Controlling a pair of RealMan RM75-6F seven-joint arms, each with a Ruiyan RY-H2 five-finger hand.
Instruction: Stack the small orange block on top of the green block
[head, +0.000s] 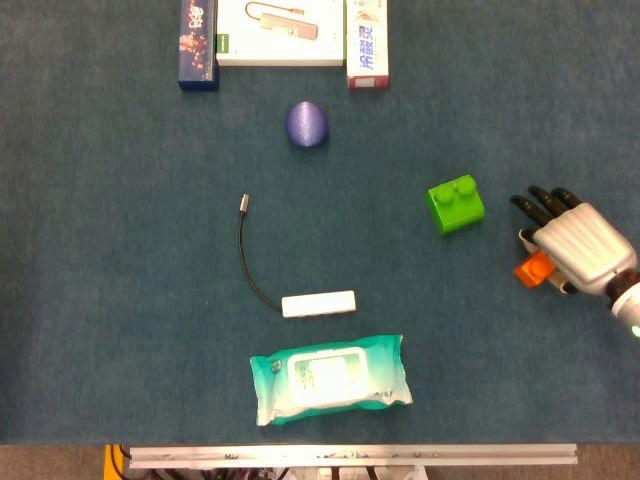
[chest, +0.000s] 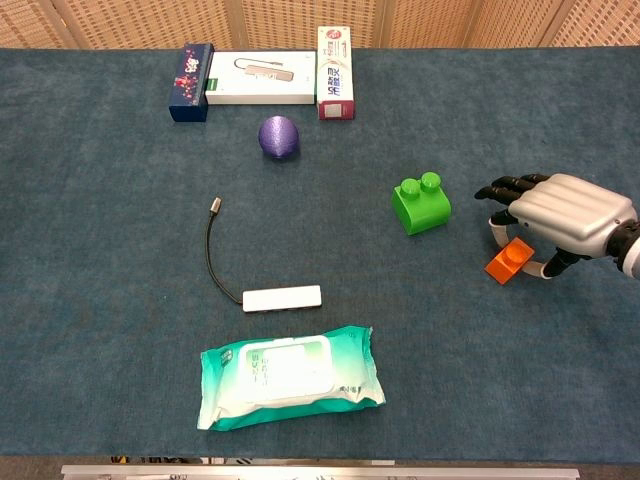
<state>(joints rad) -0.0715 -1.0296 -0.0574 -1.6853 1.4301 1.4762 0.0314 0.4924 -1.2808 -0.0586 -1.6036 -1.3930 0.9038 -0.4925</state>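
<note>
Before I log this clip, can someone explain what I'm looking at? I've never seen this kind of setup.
Both pictures show one moment from the robot's own cameras: the head view looks straight down, the chest view looks across the table, which has a dark blue cloth. The silver and black thing at the right edge is the robot's right hand, shaped like a human one. It sits over the small orange block, fingers around it; whether it already grips is unclear. The left hand is not visible. Just beside it is the green block, the stacking target. Also lying there: a purple ball, a white adapter with a cable, a pack of wipes, and three boxes at the far edge.
</note>
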